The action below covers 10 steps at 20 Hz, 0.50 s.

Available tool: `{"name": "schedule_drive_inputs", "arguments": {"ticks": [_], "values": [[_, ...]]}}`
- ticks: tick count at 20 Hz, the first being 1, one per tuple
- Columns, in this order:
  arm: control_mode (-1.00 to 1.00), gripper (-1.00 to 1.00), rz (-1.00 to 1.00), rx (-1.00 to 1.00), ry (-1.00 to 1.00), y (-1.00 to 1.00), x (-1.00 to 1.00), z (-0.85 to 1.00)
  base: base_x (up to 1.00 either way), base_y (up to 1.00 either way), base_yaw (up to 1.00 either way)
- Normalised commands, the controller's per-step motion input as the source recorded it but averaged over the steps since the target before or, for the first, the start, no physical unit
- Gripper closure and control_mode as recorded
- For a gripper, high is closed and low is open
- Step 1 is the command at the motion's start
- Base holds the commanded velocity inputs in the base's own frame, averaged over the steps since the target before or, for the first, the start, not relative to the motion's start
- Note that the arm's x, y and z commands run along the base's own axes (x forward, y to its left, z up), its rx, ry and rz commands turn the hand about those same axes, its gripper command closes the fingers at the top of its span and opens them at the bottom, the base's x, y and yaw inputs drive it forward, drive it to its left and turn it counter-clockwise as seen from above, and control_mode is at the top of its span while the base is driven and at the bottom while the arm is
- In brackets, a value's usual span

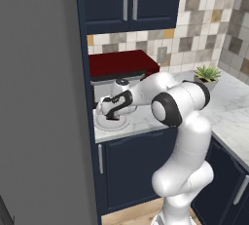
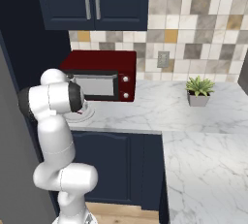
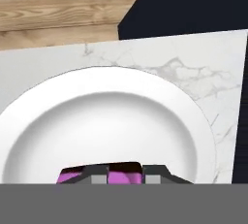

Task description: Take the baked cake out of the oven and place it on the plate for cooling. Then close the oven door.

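Cake [image 3: 107,175], purple with a dark top, is showing between the fingertips at the 6 o'clock edge of the hand view, directly over the plate [image 3: 111,121]; whether it is touching the plate cannot be told. Gripper [image 1: 113,113] is closing on the cake and hovering above the plate on the marble counter [image 1: 141,117], in front of the red microwave [image 2: 104,75]. A potted plant [image 2: 199,91] is sitting well apart to the right of the microwave.
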Motion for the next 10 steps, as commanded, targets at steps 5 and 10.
{"name": "schedule_drive_inputs", "arguments": {"ticks": [5,10], "values": [[-1.0,-1.0,0.02,0.0,0.0,0.03,0.0,-0.49,0.0,0.0,0.0],[-1.0,-1.0,0.0,0.0,0.0,0.0,-0.2,-0.22,0.0,0.0,0.0]]}}
